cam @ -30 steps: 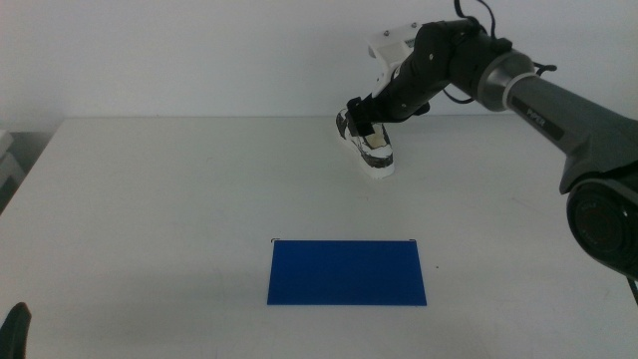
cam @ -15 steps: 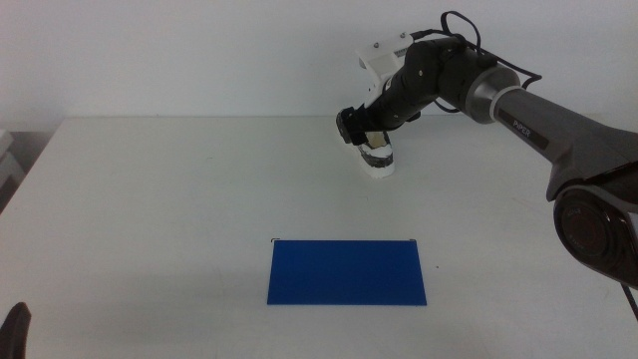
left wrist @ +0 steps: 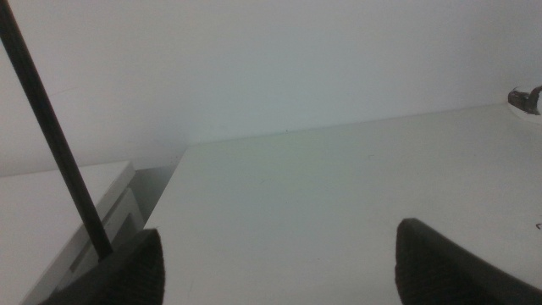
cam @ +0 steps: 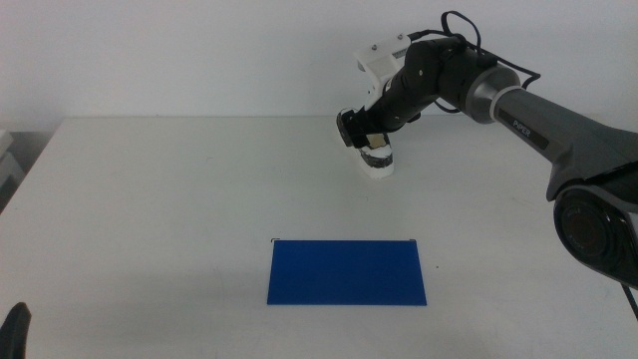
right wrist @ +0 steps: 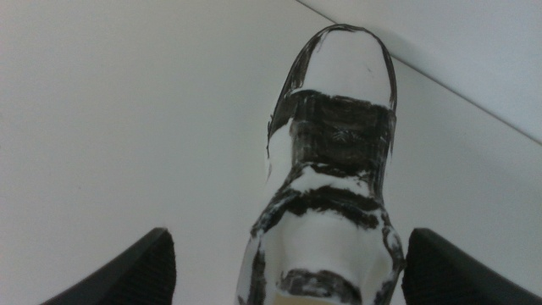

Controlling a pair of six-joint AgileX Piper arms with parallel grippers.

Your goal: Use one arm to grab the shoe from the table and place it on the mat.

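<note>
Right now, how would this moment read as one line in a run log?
right gripper: open astride shoe, far table | mat: bare, near | left gripper: waiting, open

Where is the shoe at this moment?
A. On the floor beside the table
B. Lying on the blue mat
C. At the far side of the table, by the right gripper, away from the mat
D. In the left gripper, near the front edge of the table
C: in the middle view the shoe is at the far side of the table, at the right gripper, while the blue mat lies bare nearer the camera.
</note>
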